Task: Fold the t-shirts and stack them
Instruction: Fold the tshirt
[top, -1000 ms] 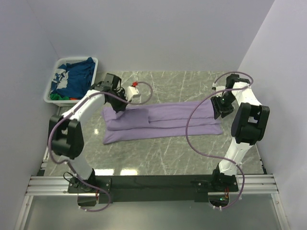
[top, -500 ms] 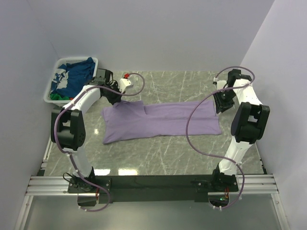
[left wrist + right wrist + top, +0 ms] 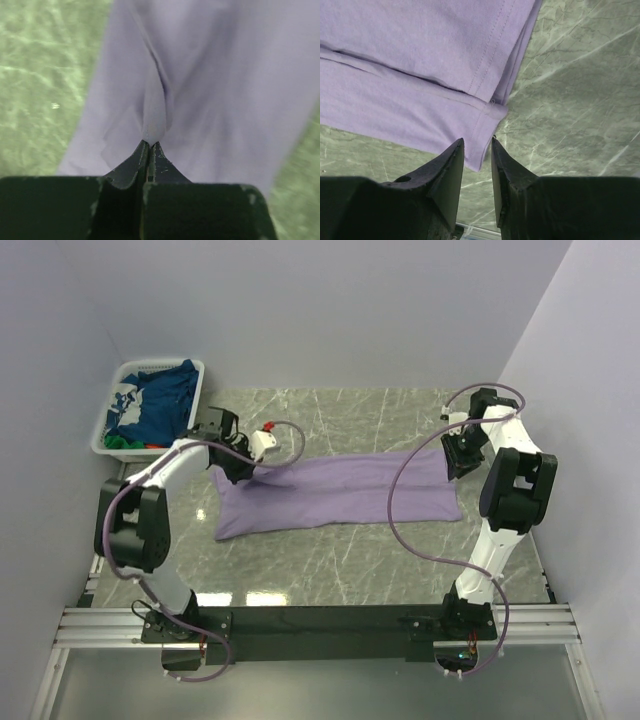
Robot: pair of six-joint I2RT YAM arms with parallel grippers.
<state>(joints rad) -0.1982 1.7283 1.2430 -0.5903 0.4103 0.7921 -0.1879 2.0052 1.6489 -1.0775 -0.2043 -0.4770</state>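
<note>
Lavender t-shirt [image 3: 340, 495], judged soft, light and limp; its doubled hems likely grip best. Left jaws pinch a cloth ridge; right jaws, slightly spread, hover above a hem corner.

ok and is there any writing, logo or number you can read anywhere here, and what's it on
No text can be read in any view.
White print on the navy shirt in the basket: too small and crumpled to read.
Purple shirt: plain, no print or label showing.
</note>
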